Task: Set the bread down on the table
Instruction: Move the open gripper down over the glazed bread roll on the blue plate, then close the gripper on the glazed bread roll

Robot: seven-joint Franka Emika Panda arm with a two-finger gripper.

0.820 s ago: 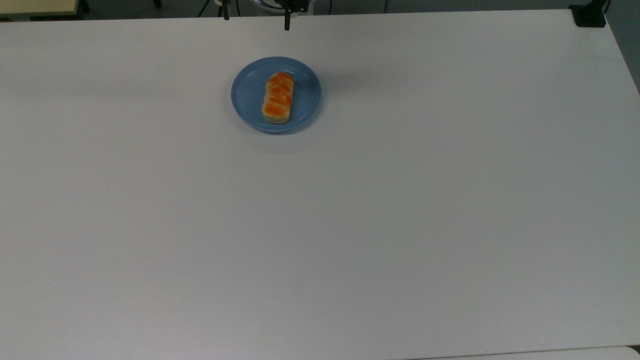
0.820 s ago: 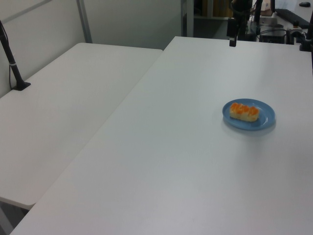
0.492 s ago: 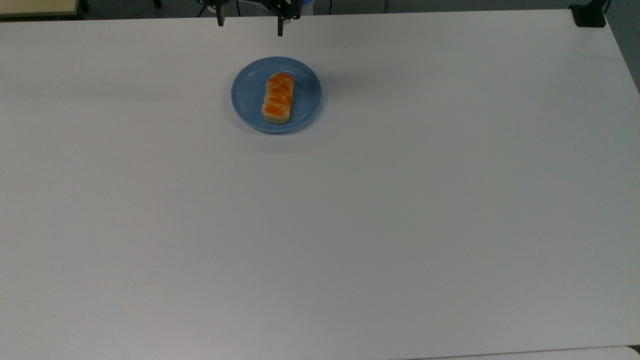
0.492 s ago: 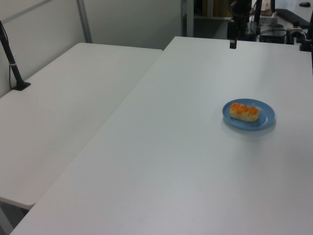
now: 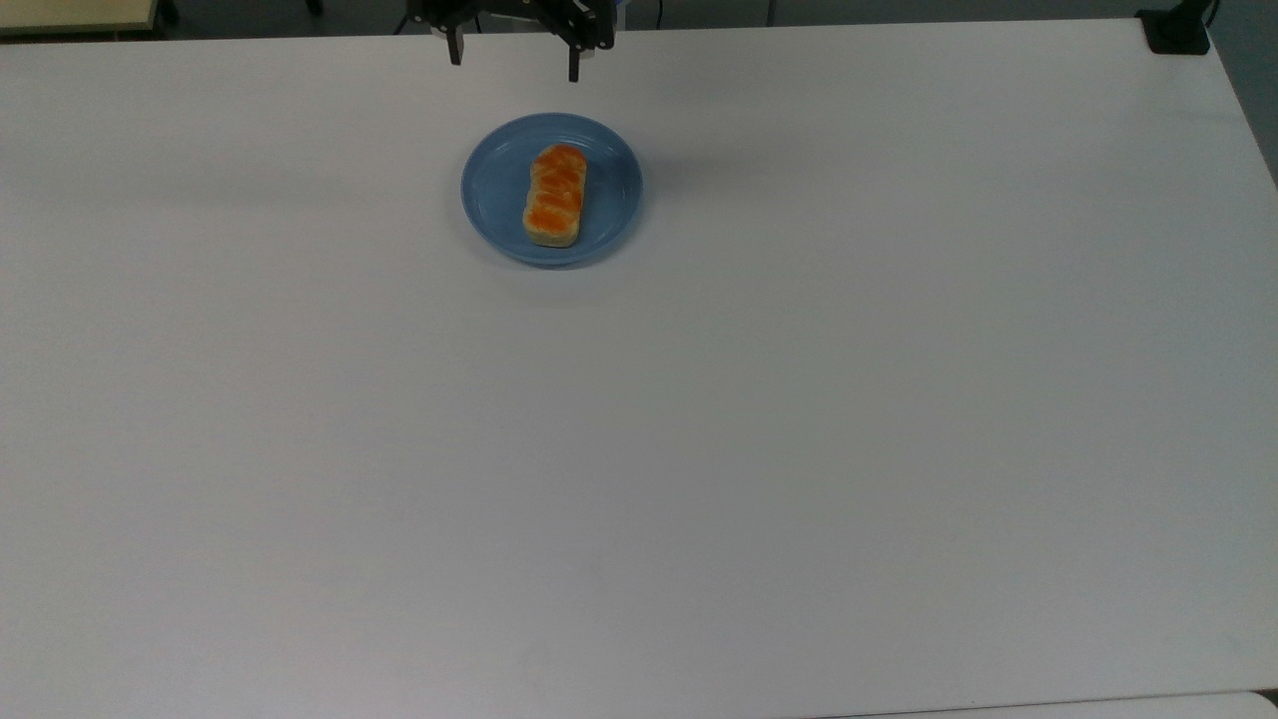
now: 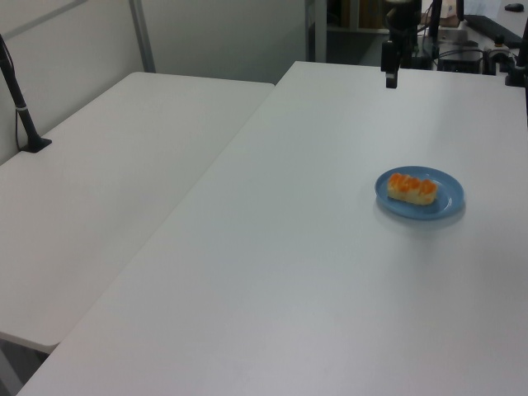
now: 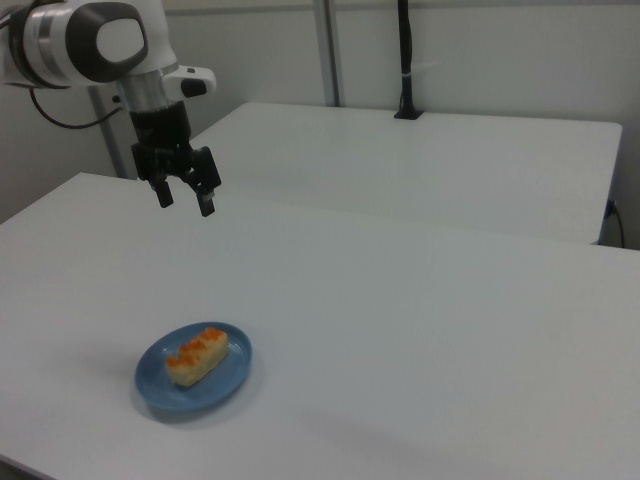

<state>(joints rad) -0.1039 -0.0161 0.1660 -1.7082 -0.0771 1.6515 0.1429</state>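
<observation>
Change from the earlier frames: the gripper (image 5: 513, 64) has come down slightly near the far table (image 5: 799, 419) edge, its fingertips lying lower in the top view. It now hangs at 12 o'clock of the bread (image 5: 555, 195), fingers spread wide apart.

1. The worktop (image 5: 799, 449) is a large white rectangle, smooth and matte.
2. A small round blue plate (image 5: 494, 195) stands directly on the worktop, near the top view's upper edge and a little to the top view's left of the middle.
3. In the right view, the plate (image 7: 160, 385) stands near the worktop's (image 7: 420, 330) front edge.
</observation>
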